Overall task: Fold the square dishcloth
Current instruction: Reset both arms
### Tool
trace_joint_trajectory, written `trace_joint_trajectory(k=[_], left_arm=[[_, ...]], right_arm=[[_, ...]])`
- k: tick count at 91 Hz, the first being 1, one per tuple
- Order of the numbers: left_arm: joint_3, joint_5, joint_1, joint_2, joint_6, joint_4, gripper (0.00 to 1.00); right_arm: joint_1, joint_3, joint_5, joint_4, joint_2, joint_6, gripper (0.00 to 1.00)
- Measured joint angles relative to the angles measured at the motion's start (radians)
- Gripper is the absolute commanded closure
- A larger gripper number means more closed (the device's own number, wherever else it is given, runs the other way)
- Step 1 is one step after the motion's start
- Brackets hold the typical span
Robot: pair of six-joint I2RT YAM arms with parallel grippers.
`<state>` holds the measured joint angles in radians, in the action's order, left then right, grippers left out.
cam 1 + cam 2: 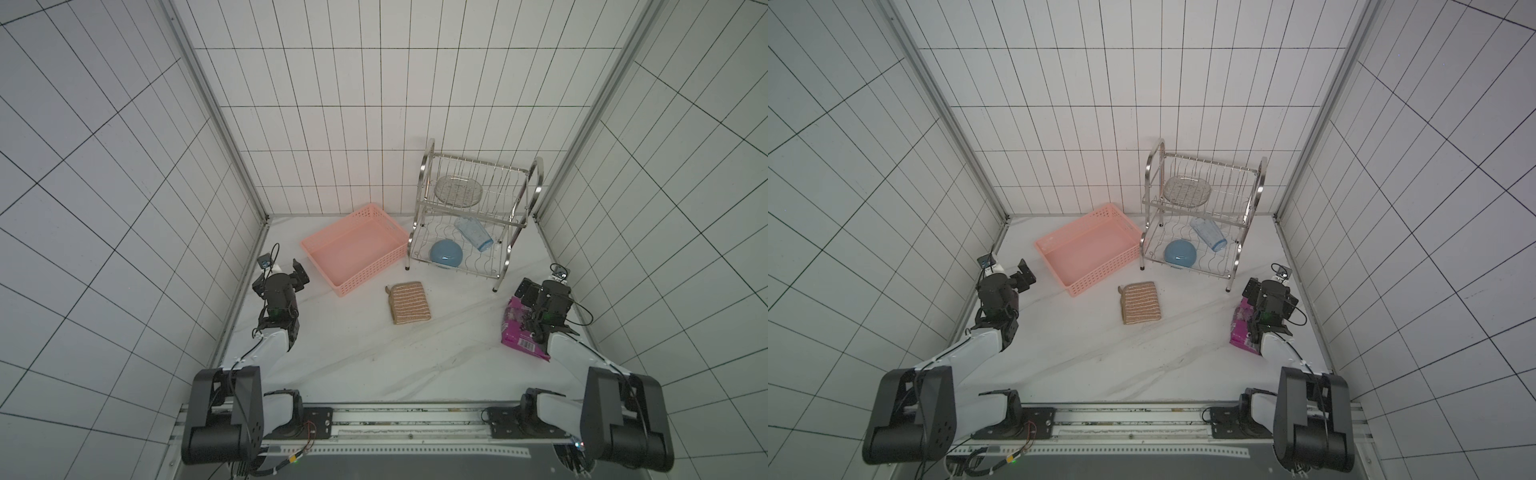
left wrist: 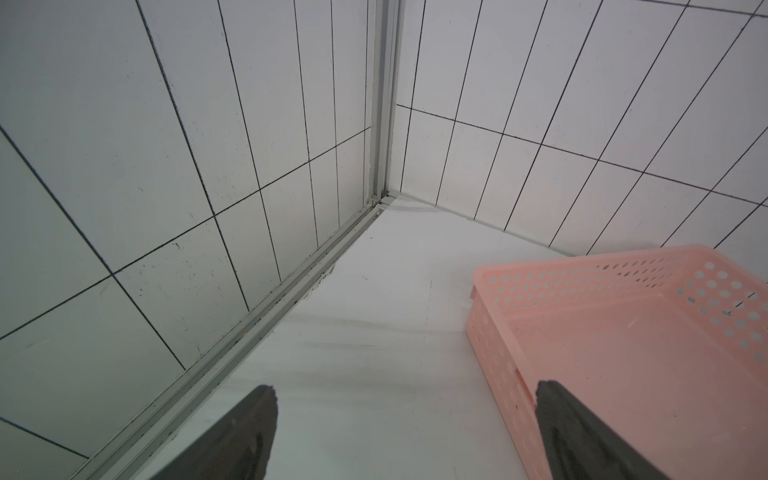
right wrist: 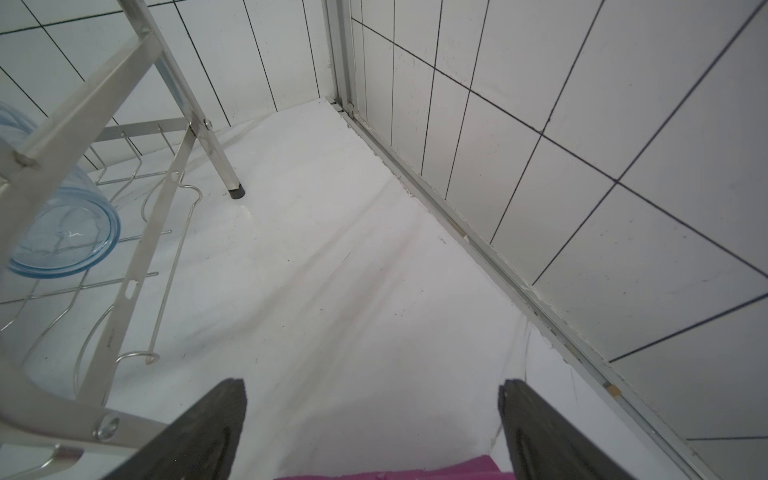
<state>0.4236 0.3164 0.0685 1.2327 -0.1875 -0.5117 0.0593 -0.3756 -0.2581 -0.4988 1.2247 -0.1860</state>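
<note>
The square dishcloth [image 1: 409, 302] [image 1: 1140, 302] is tan-brown with thin pale stripes. It lies flat in the middle of the white table, with a small loop at its far left corner. It appears in neither wrist view. My left gripper [image 1: 280, 274] [image 1: 1003, 276] [image 2: 405, 390] hovers by the left wall, well to the left of the cloth, open and empty. My right gripper [image 1: 546, 289] [image 1: 1271, 291] [image 3: 372, 384] is near the right wall, above the far end of a purple packet [image 1: 519, 332] [image 3: 395, 473]. It is also open, with bare table and the packet's edge showing between its fingers.
A pink perforated basket [image 1: 320, 270] [image 2: 498, 353] stands empty behind and to the left of the cloth, close to my left gripper. A two-tier metal dish rack [image 1: 419, 187] [image 3: 104, 104] at the back right holds a blue bowl [image 1: 445, 257], a blue cup [image 1: 473, 235] and a metal dish [image 1: 459, 191]. Tiled walls enclose three sides.
</note>
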Motion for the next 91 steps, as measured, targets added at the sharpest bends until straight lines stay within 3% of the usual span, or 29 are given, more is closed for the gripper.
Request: trace_joint_trajectory(k=[35, 69, 91], left_arm=[[-0.027, -0.094, 0.013, 0.008, 0.021, -0.064, 0.01], [-0.031, -0.213, -0.014, 0.301, 0.048, -0.241, 0.02], [0.014, -0.237, -0.027, 0.321, 0.072, -0.234, 0.02]], right_arm=[[0.011, 0.026, 0.111, -0.248, 0.171, 0.028, 0.01], [0.013, 0.026, 0.226, -0.401, 0.289, 0.067, 0.01], [0.013, 0.003, 0.256, -0.378, 0.296, 0.082, 0.01]])
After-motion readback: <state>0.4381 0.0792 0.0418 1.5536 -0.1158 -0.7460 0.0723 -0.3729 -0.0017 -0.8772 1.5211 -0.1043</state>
